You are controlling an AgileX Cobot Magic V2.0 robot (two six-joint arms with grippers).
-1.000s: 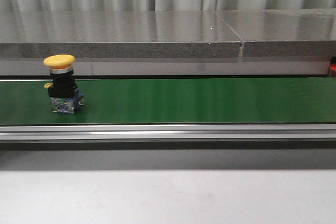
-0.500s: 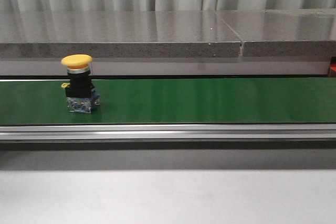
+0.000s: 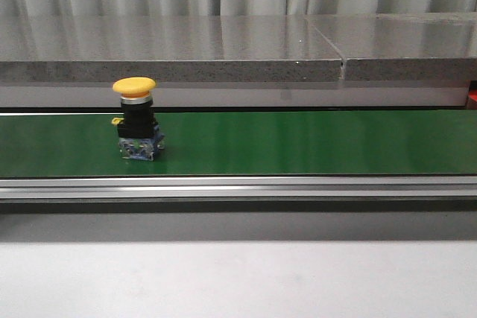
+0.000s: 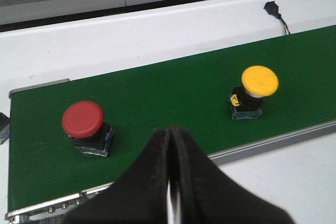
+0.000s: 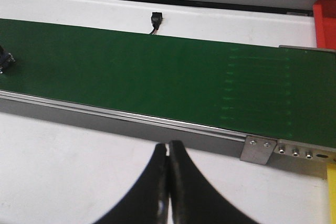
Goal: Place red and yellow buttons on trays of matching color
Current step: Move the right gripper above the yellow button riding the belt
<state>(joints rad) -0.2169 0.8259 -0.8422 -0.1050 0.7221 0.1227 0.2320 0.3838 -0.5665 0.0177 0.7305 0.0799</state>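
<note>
A yellow button [image 3: 135, 87] with a black body on a clear base stands upright on the green belt [image 3: 298, 143], left of the middle. The left wrist view shows the same yellow button [image 4: 259, 81] and, farther along the belt, a red button [image 4: 82, 119]. My left gripper [image 4: 170, 128] is shut and empty, over the belt's near rail between the two buttons and touching neither. Over the white table in front of the belt, my right gripper [image 5: 168, 144] is shut with nothing in it. A corner of the red tray [image 5: 324, 14] and an edge of the yellow tray [image 5: 332, 192] show.
An aluminium rail [image 3: 238, 186] runs along the belt's near side, and a grey stone ledge [image 3: 223, 53] stands behind it. A small black connector with wires [image 5: 154, 19] lies on the white surface beyond the belt. White table [image 3: 238, 281] spreads in front.
The yellow button has travelled to the right along the belt, upright all the way. Neither gripper appears in the front view.
</note>
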